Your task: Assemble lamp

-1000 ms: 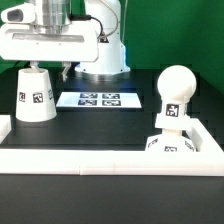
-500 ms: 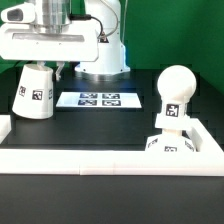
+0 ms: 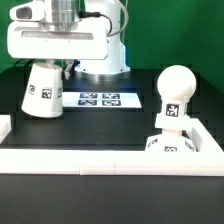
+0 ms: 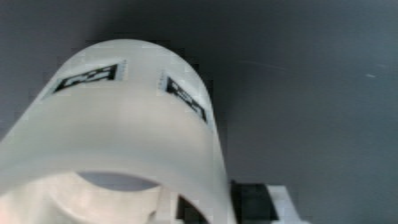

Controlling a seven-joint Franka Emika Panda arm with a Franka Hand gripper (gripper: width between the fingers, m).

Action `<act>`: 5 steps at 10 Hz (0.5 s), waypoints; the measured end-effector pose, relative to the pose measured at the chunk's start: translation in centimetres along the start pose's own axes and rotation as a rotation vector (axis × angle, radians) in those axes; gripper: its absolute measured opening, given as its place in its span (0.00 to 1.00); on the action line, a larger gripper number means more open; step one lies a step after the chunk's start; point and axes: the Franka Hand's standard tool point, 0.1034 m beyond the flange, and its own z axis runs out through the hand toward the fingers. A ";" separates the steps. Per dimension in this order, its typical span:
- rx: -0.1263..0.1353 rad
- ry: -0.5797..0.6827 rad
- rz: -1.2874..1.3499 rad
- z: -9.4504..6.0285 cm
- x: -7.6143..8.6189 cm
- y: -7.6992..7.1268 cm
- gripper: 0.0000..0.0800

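The white cone-shaped shade (image 3: 42, 93) stands at the exterior view's left, slightly tilted, its tags facing the camera. My gripper (image 3: 52, 68) comes down onto its top rim and is shut on the rim wall. In the wrist view the shade (image 4: 134, 120) fills the left half of the picture, and the gripper (image 4: 217, 203) pinches its wall with one black pad (image 4: 258, 198) outside. The ball-shaped bulb (image 3: 176, 86) stands on the blocky base (image 3: 168, 142) at the exterior view's right, apart from the gripper.
The marker board (image 3: 98, 100) lies flat on the black table behind the middle. A low white wall (image 3: 100, 162) runs along the front and round the right corner by the base. The robot's white body (image 3: 100, 55) stands at the back.
The gripper and the shade have moved together toward the exterior view's right. The bulb and the base have not moved.
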 end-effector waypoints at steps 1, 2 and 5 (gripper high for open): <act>0.013 -0.007 0.010 -0.6 0.2 -0.9 0.06; 0.027 -0.011 0.035 -1.6 0.8 -2.3 0.06; 0.042 -0.009 0.066 -3.7 3.1 -5.5 0.06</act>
